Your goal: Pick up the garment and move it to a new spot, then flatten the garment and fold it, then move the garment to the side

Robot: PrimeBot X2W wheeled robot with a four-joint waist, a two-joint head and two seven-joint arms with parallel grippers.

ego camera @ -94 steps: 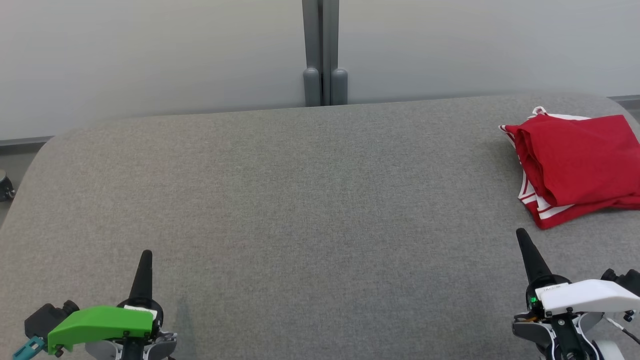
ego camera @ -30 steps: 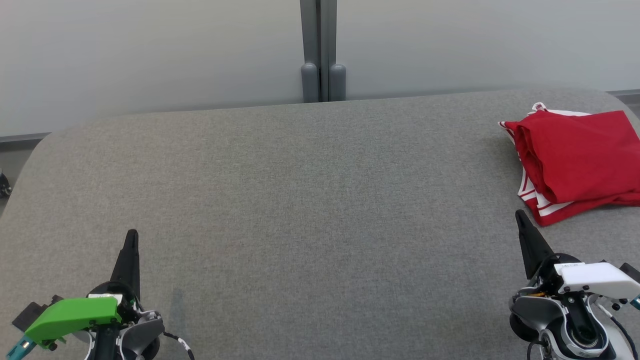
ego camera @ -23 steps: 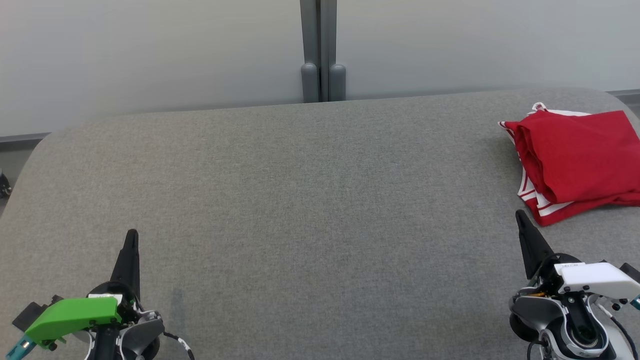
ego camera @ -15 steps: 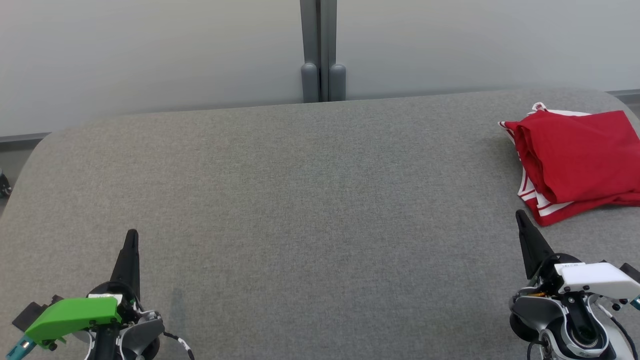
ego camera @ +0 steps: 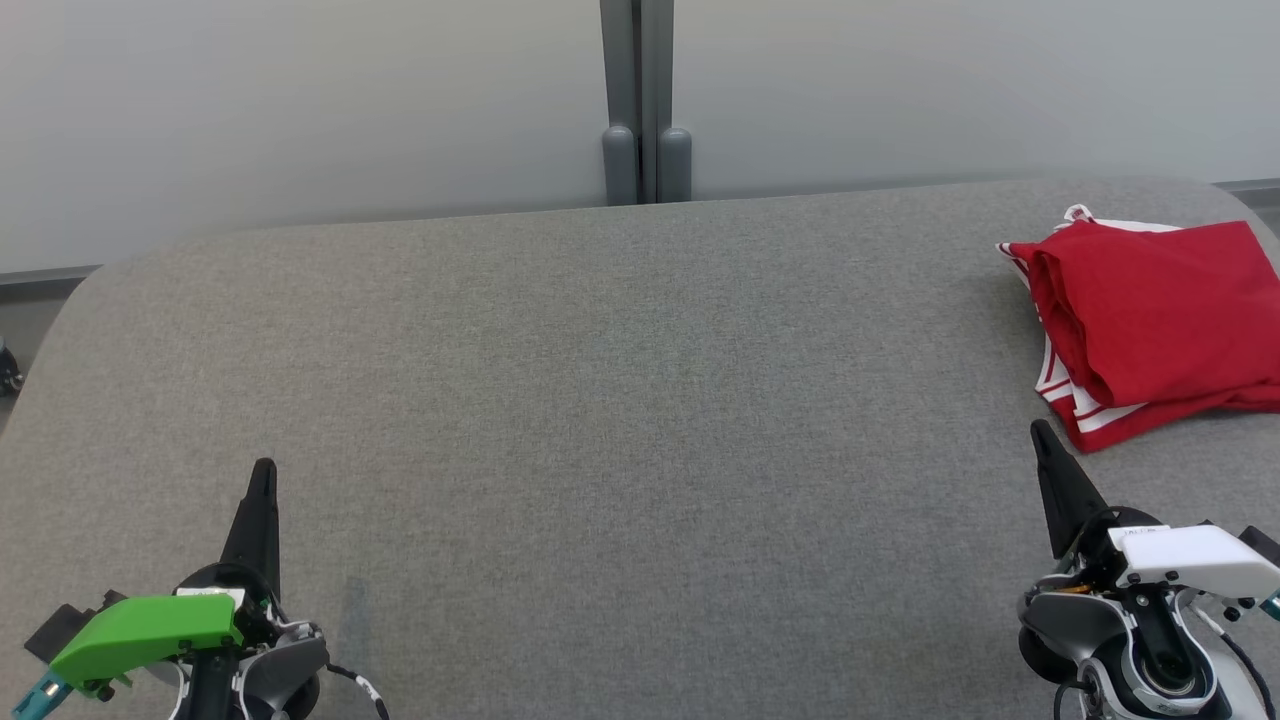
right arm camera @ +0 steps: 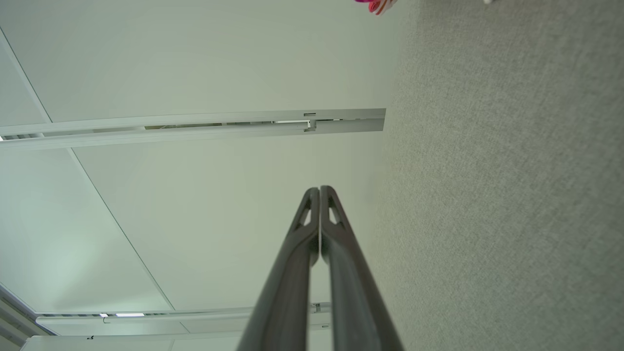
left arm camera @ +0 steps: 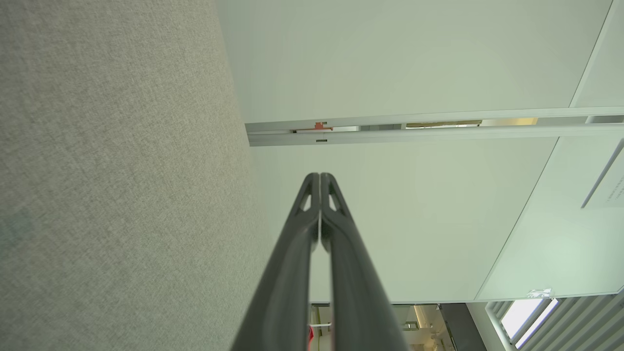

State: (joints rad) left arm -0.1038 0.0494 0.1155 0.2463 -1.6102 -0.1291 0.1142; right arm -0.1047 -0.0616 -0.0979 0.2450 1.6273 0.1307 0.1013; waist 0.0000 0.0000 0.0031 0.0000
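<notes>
Garment, head view: red garment (ego camera: 1150, 320) with white stripes, folded into a thick bundle at the far right of the table (ego camera: 620, 400), running off the right edge of the picture.
Table, head view: grey fabric top with rounded far corners.
Left gripper, head view: left gripper (ego camera: 265, 470) at the lower left, under a green cover (ego camera: 140, 630), fingers clenched into one dark point over the table, well apart from the garment.
Right gripper, head view: right gripper (ego camera: 1040, 430) at the lower right, under a white cover (ego camera: 1190, 560), fingers likewise clenched; its tip is near the garment's near corner, with a strip of table between them.
Backdrop, head view: pale wall (ego camera: 300, 120) and a grey post (ego camera: 640, 150) behind the table's far edge.
Jaws, left wrist view: pressed together tip to tip, nothing between them; table top on the left, wall panels beyond.
Jaws, right wrist view: pressed together tip to tip, holding nothing; table top on the right.
Garment, right wrist view: a small red-and-white scrap at the top edge, well apart from the fingertips.
</notes>
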